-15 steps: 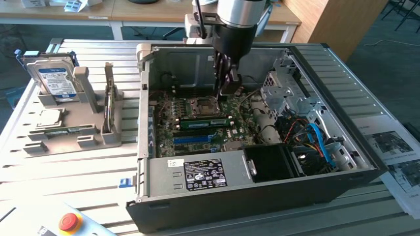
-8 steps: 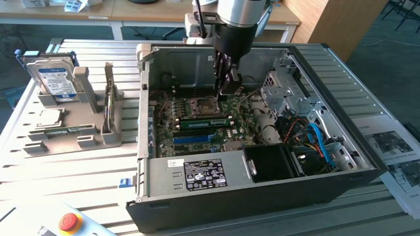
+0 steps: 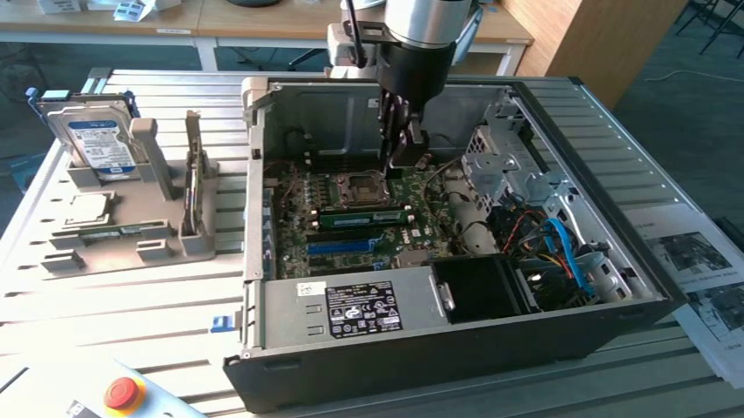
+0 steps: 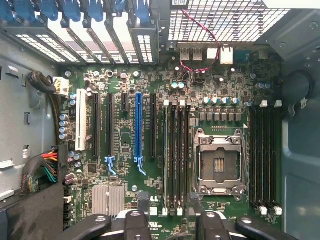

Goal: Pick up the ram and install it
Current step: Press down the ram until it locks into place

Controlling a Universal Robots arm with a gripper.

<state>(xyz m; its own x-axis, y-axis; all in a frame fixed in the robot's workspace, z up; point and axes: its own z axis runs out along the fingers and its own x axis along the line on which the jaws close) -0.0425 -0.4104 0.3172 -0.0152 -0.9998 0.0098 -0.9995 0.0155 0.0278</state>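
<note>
One arm [image 3: 416,52] vertical inside PC case [image 3: 465,353], fingers [image 3: 407,158] spread & empty above ram [image 3: 362,218] seated in mobo [image 4: 225,80].

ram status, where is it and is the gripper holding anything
Empty gripper open, above motherboard inside case. Green ram sits in slot beside processor socket, apart from gripper. Nothing in the way.

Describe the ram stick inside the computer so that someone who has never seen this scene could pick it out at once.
Start at the big open computer case and look at the circuit board on its floor. Beside the square metal processor socket stands the ram stick, a long, thin, bright green strip, unlike the bare blue slot next to it.
</note>
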